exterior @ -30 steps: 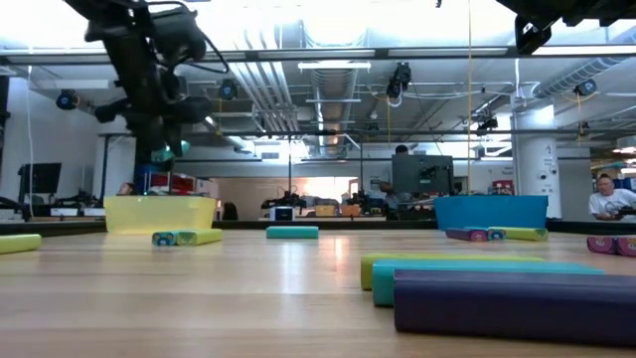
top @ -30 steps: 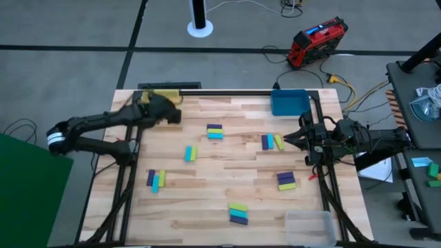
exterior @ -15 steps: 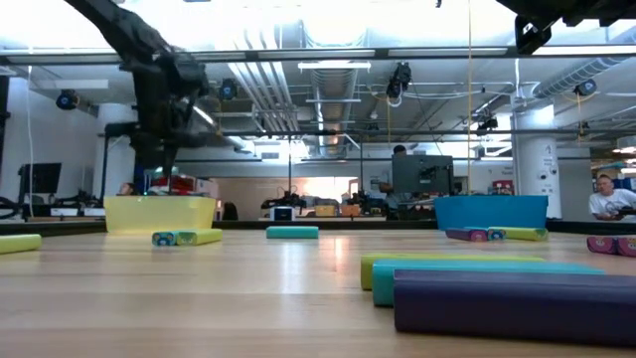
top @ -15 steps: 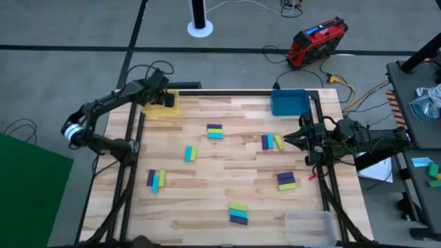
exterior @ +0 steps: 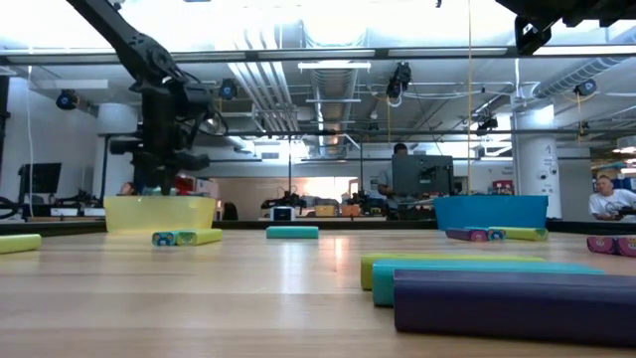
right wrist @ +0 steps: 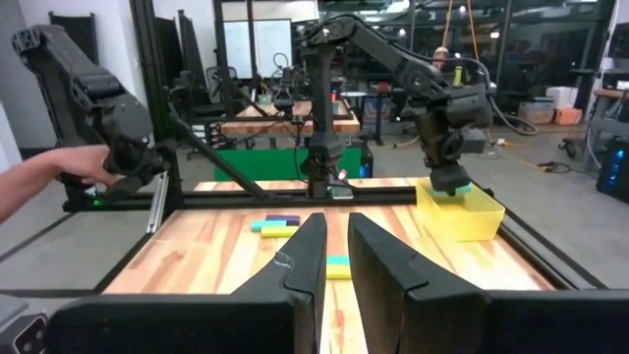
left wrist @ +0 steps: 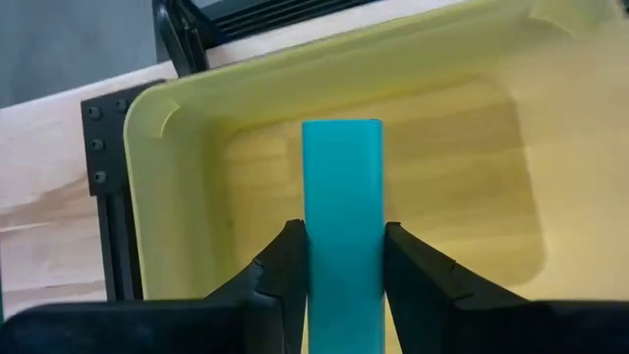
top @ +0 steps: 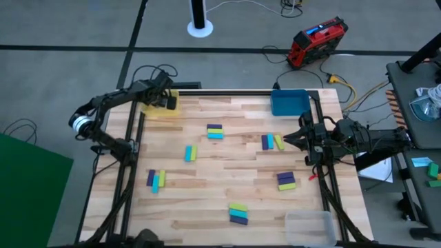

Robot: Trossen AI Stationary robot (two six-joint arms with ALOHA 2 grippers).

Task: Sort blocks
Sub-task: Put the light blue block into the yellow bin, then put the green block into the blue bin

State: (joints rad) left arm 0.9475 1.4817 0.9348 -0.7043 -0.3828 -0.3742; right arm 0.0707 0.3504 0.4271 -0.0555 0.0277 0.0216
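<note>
My left gripper hangs over the yellow tray at the table's far left corner, shut on a cyan block. My right gripper waits shut at the table's right edge, holding nothing. Cyan, yellow-green and purple blocks lie flat on the wood in small groups. My left gripper pinches the cyan block's two long sides between its two fingers. The fingers come from above, pointing down. The block reaches out past the fingertips over the tray's inside. Whether it touches the tray floor, I cannot tell.
A blue tray stands at the far right corner and a clear tray at the near right corner. Bare wood lies between the block groups. A person's hand shows beyond the table's near side.
My left gripper has carried the cyan block a little toward the table's far edge over the yellow tray and has come down toward its rim. The arm's elbow has swung to the right and a little toward the far side. The blocks on the table have stayed put.
</note>
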